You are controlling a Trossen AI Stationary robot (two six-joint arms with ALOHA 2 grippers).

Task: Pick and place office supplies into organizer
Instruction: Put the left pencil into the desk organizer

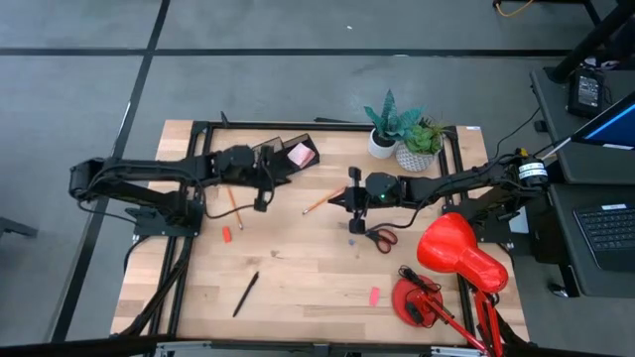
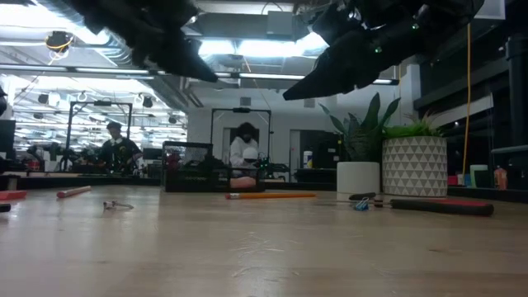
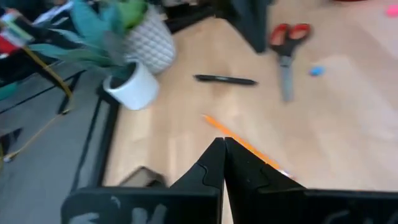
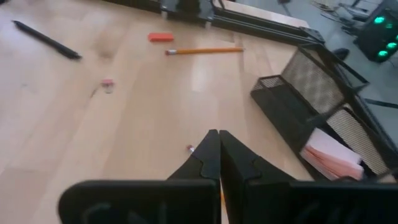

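With both the left gripper [image 3: 222, 149] and right gripper [image 4: 219, 142] clenched on nothing, the orange pencil [image 1: 323, 201] lay on the table between them, near the organizer [image 1: 288, 157]; light, stiff and prone to roll, it looked best pinched mid-shaft.

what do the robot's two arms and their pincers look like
Both arms are dark, near-black jointed links with black cables running along them. The right arm carries a small green light near its wrist and a silver-ringed joint farther back. The left pincer and right pincer each have two matte black, wedge-shaped fingers tapering to points, mounted on a flat black bar with faint pale scuff marks.
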